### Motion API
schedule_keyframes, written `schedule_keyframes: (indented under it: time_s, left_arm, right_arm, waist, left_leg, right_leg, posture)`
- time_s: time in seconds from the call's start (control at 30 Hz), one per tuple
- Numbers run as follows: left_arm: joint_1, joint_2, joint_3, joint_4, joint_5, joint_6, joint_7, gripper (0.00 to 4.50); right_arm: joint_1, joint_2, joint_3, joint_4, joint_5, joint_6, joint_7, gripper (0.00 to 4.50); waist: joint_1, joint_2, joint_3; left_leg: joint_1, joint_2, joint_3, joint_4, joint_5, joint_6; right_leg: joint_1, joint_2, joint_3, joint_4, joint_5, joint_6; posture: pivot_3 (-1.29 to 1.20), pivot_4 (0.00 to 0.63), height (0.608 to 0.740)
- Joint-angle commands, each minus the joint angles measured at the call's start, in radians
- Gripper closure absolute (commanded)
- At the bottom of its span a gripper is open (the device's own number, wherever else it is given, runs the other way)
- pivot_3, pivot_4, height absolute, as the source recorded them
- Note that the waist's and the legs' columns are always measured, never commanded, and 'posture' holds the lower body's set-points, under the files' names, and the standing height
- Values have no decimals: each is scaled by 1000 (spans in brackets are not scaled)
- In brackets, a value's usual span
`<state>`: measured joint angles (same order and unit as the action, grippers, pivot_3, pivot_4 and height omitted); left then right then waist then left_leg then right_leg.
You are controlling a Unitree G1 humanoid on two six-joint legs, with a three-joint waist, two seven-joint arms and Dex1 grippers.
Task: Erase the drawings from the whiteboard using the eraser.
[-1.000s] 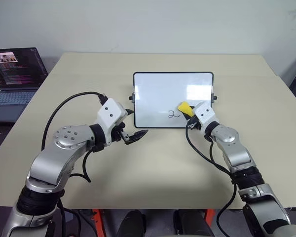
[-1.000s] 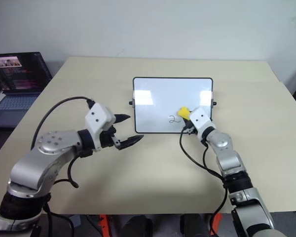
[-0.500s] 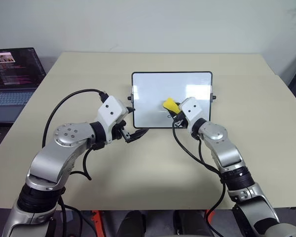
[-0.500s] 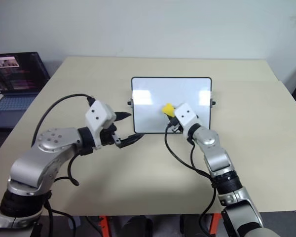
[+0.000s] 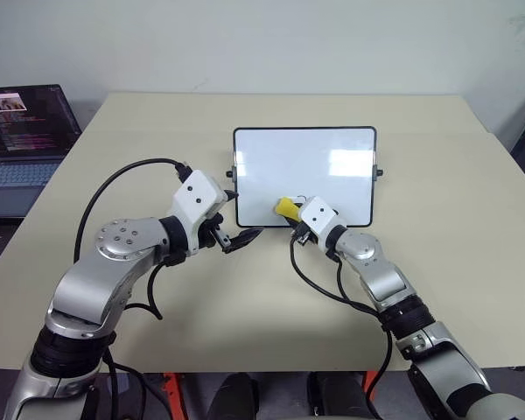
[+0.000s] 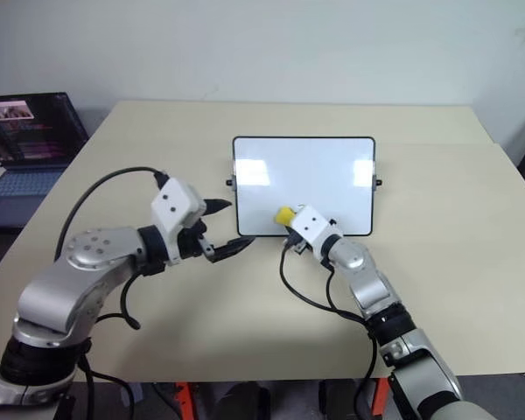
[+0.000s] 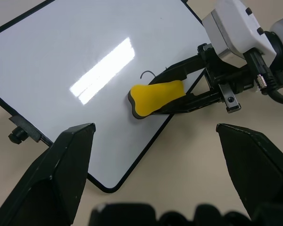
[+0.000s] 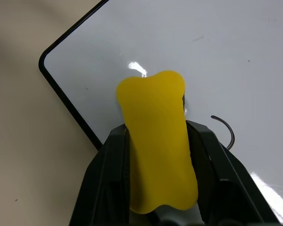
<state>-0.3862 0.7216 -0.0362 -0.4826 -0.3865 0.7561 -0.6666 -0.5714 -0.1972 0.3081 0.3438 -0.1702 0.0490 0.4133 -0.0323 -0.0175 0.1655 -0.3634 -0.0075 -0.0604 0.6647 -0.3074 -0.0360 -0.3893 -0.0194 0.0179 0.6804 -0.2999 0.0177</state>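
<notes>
The whiteboard [image 5: 304, 166] stands propped up at the middle of the table, white with a thin black frame. My right gripper [image 5: 290, 213] is shut on the yellow eraser [image 5: 285, 206], which presses on the board's near edge, left of centre. Of the drawings, one short curved black stroke [image 8: 228, 132] shows beside the eraser [image 7: 155, 97]. The board's other visible surface is white with glare patches. My left gripper [image 5: 248, 216] stands open and holds nothing, just off the board's near left corner.
An open laptop [image 5: 22, 140] stands at the far left, beyond the table's edge. The beige table [image 5: 245, 306] has bare room in front of the board and on both sides. Black cables loop from both wrists.
My right gripper has slid the eraser leftward along the board's lower part, over where the squiggle like a 2 stood; only a small stroke of it shows now. The left arm has kept still.
</notes>
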Motion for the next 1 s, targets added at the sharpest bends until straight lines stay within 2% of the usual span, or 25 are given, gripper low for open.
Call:
schedule_keyframes:
  time_s: [0.03, 0.37, 0.63, 1.0]
  left_arm:
    - [-6, 8, 18, -44, 2, -5, 4, 0]
    - [-18, 7, 16, -38, 2, -6, 1, 0]
    - [-22, 5, 17, -30, 5, -9, 2, 0]
    - [-30, 5, 13, -23, 5, -10, 0, 0]
  right_arm:
    - [-23, -12, -19, 56, -13, -35, -14, 3125]
    - [-29, -64, -52, 96, -16, -48, -24, 3125]
    - [26, -175, -69, 126, -21, -76, -12, 3125]
    - [75, -266, -111, 125, -4, -79, -6, 3125]
  waist:
    - [0, 0, 0]
    - [4, 0, 0]
    - [9, -1, -1]
    - [9, -1, -1]
  left_leg:
    - [0, 0, 0, 0, 0, 0]
    - [1, 0, -1, 2, 0, 0]
    - [1, -1, -2, 4, 0, 0]
    - [9, -1, -4, 11, 0, 1]
  right_leg:
    - [0, 0, 0, 0, 0, 0]
    - [1, 0, 0, 1, 0, 0]
    - [3, 0, -1, 1, 1, 0]
    - [16, 0, -2, 0, 4, 3]
  posture:
    - [0, 150, 740]
    - [0, 150, 740]
    - [0, 150, 740]
    - [0, 150, 740]
